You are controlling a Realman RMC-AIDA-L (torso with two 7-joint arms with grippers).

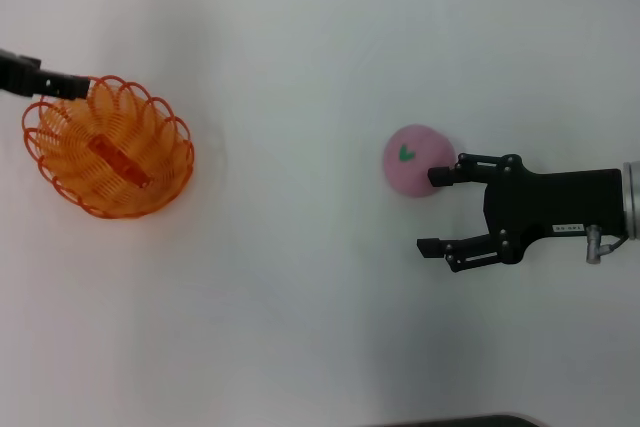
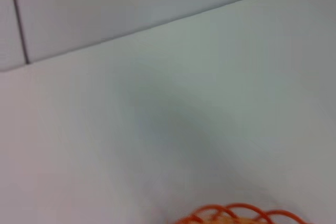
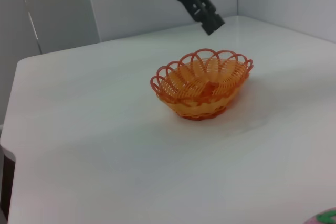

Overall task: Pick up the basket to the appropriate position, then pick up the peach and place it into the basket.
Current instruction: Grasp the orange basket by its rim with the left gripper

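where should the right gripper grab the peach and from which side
Grip the peach across its round middle, coming in level from the robot's right, where the open right gripper already sits. One fingertip is at the fruit's edge, so the jaws are off-centre. The basket and left gripper are far off.

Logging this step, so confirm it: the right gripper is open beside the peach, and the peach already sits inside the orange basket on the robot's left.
Not quite. The peach is not in the basket; it lies on the white table, far to the robot's right of the basket, which holds no fruit. The head view shows this. The rest holds: the right gripper is open beside the peach, and the basket sits on the robot's left.
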